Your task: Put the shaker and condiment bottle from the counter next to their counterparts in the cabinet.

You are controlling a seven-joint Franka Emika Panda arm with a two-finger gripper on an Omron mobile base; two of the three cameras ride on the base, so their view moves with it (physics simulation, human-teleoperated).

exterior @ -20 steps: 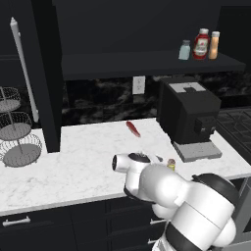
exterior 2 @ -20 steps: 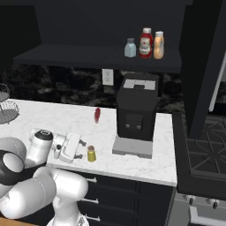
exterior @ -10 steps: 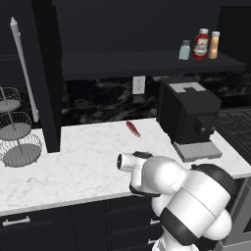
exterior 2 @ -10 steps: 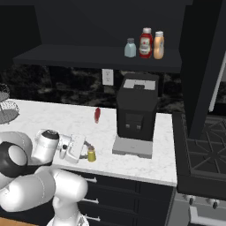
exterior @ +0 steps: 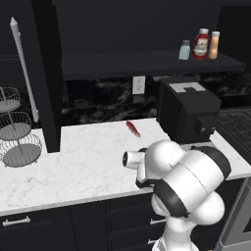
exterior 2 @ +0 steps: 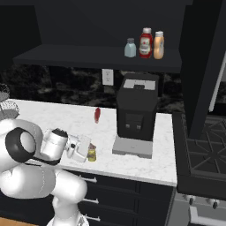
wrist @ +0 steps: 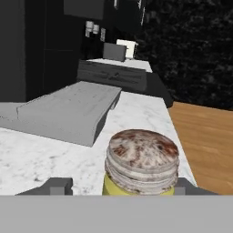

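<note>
The shaker stands upright near the front edge of the counter, between the tips of the gripper — jaws part-open, flanking it; contact cannot be confirmed. The condiment bottle is still on the counter, left of the coffee machine — the shaker likely goes beside the pale blue-grey shaker.

Stone, speckled metal and matt black

We see the counter as smooth white marble with grey veins, and the shaker with a glossy yellow body under a dull, rust-mottled metallic cap. The cabinet looks matt black; the backsplash is polished black marble. The coffee machine seems matt dark plastic on a grey base, and we take the floor for smooth wood.
</note>
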